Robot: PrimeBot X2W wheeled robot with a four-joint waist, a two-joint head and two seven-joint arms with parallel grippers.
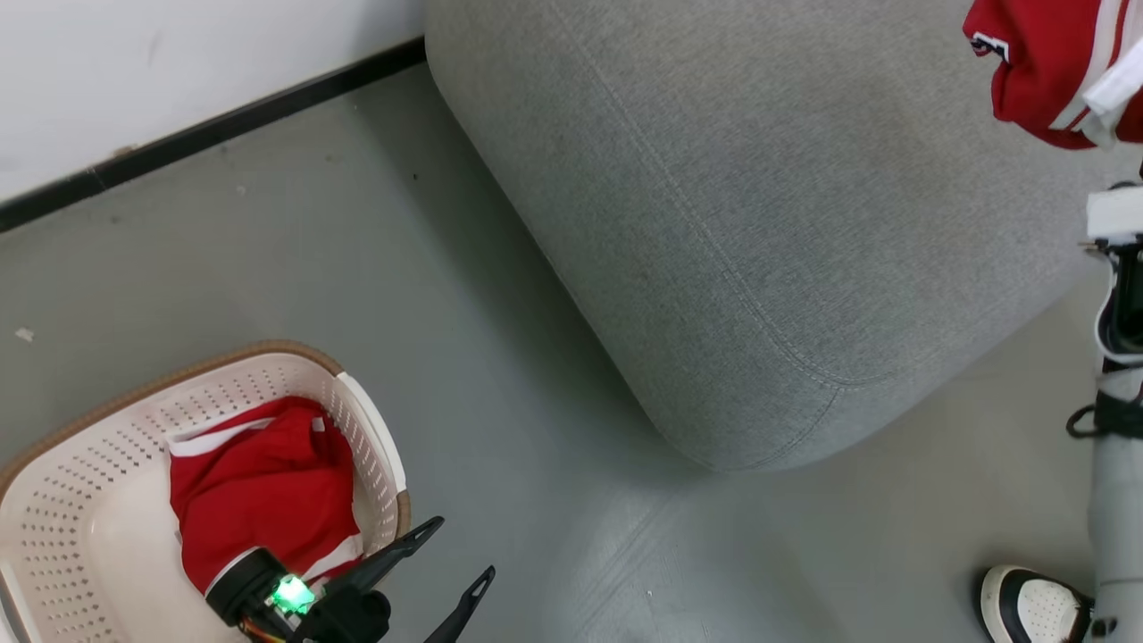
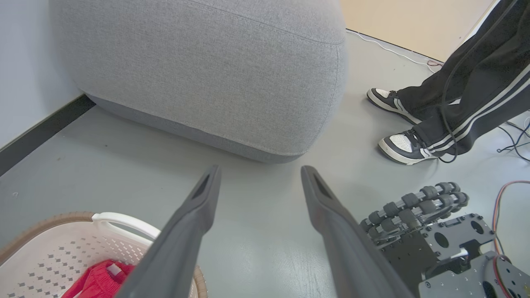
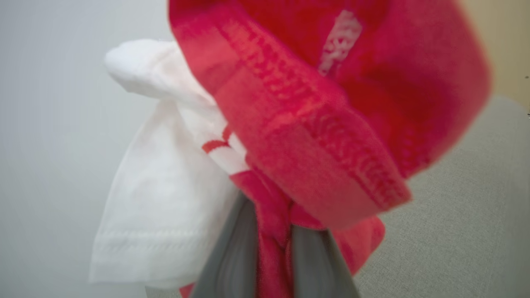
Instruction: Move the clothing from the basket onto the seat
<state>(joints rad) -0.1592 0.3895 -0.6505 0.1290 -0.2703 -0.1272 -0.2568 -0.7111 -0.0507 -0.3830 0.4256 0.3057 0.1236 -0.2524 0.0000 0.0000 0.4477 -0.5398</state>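
A cream basket (image 1: 62, 500) with a brown rim stands on the floor at lower left, and a red garment with white trim (image 1: 259, 491) lies in it. My left gripper (image 1: 460, 554) hovers just right of the basket's rim, open and empty; its wrist view shows the open left gripper (image 2: 260, 171), the basket (image 2: 62, 252) and the red cloth (image 2: 97, 281). The big grey seat (image 1: 759, 223) spreads across the middle. Over its far right part hangs a second red and white garment (image 1: 1045, 71). My right gripper (image 3: 271, 231) is shut on that garment (image 3: 314, 124).
A person stands close on the right: a black and white shoe (image 1: 1027, 607) on the floor, and striped dark trousers (image 2: 463, 103). My wheeled base (image 2: 418, 211) and loose cables (image 2: 513, 140) lie near them. A wall with black skirting (image 1: 205, 125) runs behind.
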